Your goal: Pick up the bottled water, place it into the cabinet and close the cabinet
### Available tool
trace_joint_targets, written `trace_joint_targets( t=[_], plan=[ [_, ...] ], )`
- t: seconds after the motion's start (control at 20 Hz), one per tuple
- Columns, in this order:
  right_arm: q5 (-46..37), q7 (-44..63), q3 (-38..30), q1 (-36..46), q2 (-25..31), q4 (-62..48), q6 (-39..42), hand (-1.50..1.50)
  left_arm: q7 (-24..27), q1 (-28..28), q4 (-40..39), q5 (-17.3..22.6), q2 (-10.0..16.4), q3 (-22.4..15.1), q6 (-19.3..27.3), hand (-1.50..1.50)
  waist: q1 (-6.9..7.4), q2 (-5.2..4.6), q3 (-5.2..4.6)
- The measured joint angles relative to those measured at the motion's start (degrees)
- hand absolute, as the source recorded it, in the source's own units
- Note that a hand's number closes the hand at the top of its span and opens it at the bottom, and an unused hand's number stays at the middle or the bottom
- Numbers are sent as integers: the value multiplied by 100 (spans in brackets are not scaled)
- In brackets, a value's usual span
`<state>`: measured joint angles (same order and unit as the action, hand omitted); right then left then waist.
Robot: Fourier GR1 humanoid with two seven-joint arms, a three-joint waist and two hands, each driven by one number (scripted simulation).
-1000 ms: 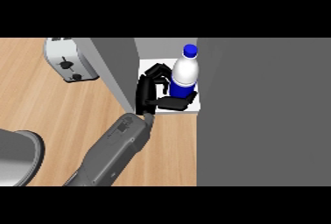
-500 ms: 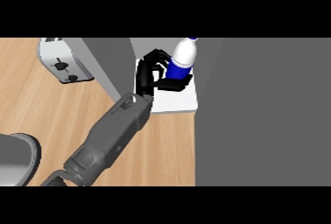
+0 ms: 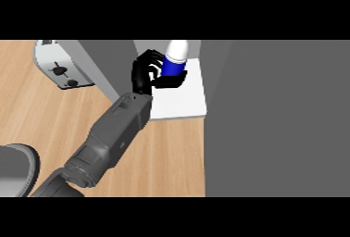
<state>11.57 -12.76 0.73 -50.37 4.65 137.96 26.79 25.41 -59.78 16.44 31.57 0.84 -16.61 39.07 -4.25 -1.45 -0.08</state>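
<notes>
Head view: the left robot hand point(image 3: 147, 71) is curled around the bottle point(image 3: 174, 62), with fingers wrapped over its far left side and the thumb across its near side. The hand hides much of the bottle's lower body. Only the blue label and the white upper part show, and the bottle's top is cut off at the upper edge.

The bottle sits inside the cabinet point(image 3: 106, 65), above the white shelf point(image 3: 188, 99). Whether it stands on the shelf or hangs just over it cannot be told. The grey forearm point(image 3: 113, 134) runs up from the lower left corner and covers the shelf's near left corner.

A wide grey panel point(image 3: 273, 115) fills the right side; it may be the cabinet's door or its wall. A toaster point(image 3: 58, 65) stands on the wooden surface point(image 3: 41, 115) left of the cabinet, partly cut off at the top. A grey round thing point(image 3: 14, 171) at the lower left is mostly out of frame. The right robot hand does not show.
</notes>
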Motion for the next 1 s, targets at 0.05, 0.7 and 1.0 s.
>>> trace_joint_targets(
  t=[0.05,0.7,1.0],
  plan=[
    [18,-3,-41,13,11,-1,6,-150,44,-43,-88,12,44,57,-35,150,-1,-3,-1],
    [119,-51,-61,30,69,-37,172,-150,474,-634,-1060,-372,158,52,434,-150,-139,-52,-2],
    [162,-73,-26,-8,93,-59,253,-150,661,-769,-985,-328,238,167,-132,-150,-142,-53,-6]
  ],
)
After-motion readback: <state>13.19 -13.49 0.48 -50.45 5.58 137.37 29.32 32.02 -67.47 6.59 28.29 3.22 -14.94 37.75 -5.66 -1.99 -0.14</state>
